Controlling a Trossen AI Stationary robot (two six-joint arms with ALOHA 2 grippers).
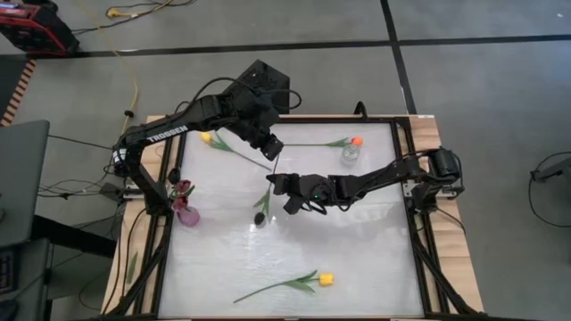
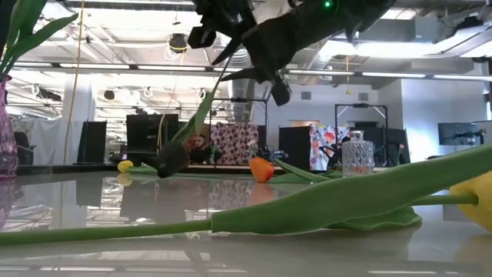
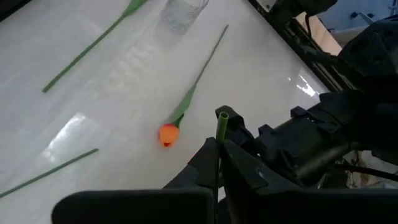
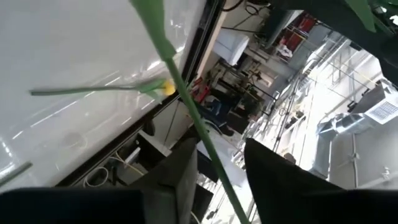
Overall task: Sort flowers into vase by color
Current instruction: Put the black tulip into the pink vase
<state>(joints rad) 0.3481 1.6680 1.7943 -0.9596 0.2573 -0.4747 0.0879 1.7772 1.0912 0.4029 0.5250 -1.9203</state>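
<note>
My left gripper (image 1: 273, 150) hangs over the middle of the table, shut on the green stem of a dark red flower (image 1: 259, 217). The flower's head (image 2: 172, 159) hangs low, toward the near left. My right gripper (image 4: 217, 168) is open, with its fingers on either side of that stem, just below the left gripper. An orange flower (image 1: 356, 141) lies on the table beside a clear vase (image 1: 350, 154). One yellow flower (image 1: 207, 136) lies at the far left and another (image 1: 326, 279) near the front edge. My left gripper pinches the stem just below its cut end (image 3: 221, 127) between its two fingers, and the end sticks out past the fingertips. The fingers slant downward from the far left. The flower hangs head down and tilted below them. My right gripper's fingers flank the stem (image 4: 202, 140); whether one touches it I cannot tell.
A pink vase (image 1: 187, 214) holding dark red flowers stands at the table's left edge. A black frame (image 1: 406, 169) runs around the white tabletop. Between the hanging flower and the near yellow flower the tabletop is bare.
</note>
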